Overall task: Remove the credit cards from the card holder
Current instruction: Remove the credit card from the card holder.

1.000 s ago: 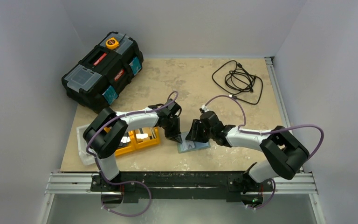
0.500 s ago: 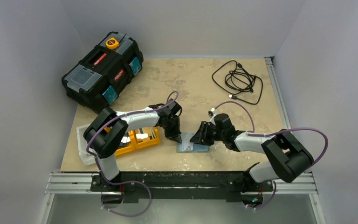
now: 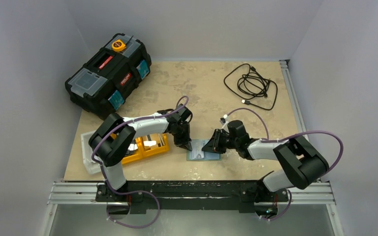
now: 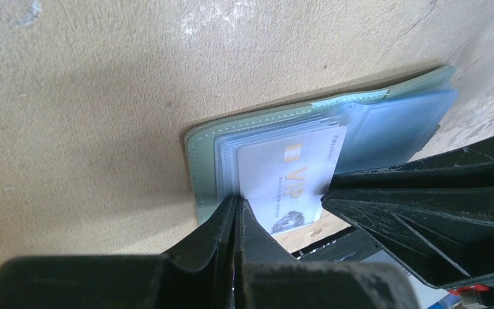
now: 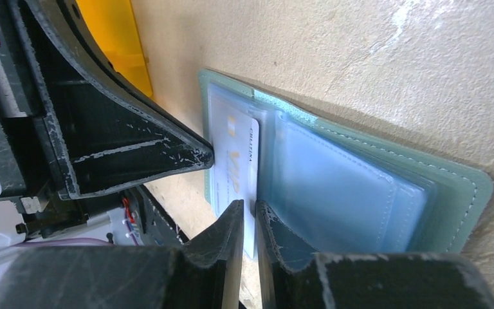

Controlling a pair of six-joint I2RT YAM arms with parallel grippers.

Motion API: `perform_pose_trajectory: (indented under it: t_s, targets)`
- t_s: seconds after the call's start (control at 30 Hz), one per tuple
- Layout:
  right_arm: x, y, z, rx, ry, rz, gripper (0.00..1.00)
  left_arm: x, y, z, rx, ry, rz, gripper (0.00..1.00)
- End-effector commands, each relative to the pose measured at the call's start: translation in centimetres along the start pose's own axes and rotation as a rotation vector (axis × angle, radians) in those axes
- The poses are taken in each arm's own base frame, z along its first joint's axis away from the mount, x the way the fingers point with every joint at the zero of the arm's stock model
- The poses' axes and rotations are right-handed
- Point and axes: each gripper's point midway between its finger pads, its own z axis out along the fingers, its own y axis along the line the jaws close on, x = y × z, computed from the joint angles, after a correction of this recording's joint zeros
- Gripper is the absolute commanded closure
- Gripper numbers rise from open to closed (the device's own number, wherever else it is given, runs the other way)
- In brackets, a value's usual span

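The grey-green card holder (image 3: 203, 156) lies open on the table between my two grippers, pale blue sleeves up; it also shows in the left wrist view (image 4: 201, 149) and the right wrist view (image 5: 466, 187). A whitish credit card (image 4: 289, 183) with gold "VIP" lettering sticks partly out of a sleeve toward the holder's middle fold. My left gripper (image 3: 187, 146) is shut, its tips (image 4: 237, 201) pressing on the holder's corner beside the card. My right gripper (image 3: 210, 146) is closing on the card's protruding edge (image 5: 249, 206). Other cards are hidden.
An orange two-compartment tray (image 3: 145, 146) sits just left of the left gripper, on a white tray (image 3: 87, 153). A black toolbox (image 3: 109, 73) stands at the far left. A coiled black cable (image 3: 252, 86) lies at the far right.
My right gripper has turned a little and nearly closed on the card's edge. The holder now lies flatter on the table. The left arm has not moved.
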Motion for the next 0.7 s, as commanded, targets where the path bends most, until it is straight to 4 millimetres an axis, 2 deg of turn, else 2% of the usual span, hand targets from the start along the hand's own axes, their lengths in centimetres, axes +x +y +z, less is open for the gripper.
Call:
perform_pose_trajectory:
  t_s: [0.0,0.23,0.3,0.47,0.67]
  targets:
    - [0.0,0.8,0.3,-0.051,0.008,-0.003,0.87,-0.1,1.5,1.0,-0.080,-0.013,0.003,1.00]
    - [0.0,0.8,0.4,-0.057,0.014,0.004,0.88,0.0,1.3,1.2,-0.078,-0.008,0.009,1.00]
    - [0.0,0.9,0.4,-0.059,0.013,0.008,0.91,0.0,1.4,1.2,-0.086,-0.008,0.006,1.00]
    - [-0.2,0.4,0.2,-0.030,-0.006,0.014,0.99,0.0,2.2,1.2,-0.120,-0.011,-0.006,1.00]
    - [-0.7,-0.7,-0.4,0.014,-0.042,0.032,1.00,0.2,3.5,1.5,-0.156,-0.008,-0.035,1.00]
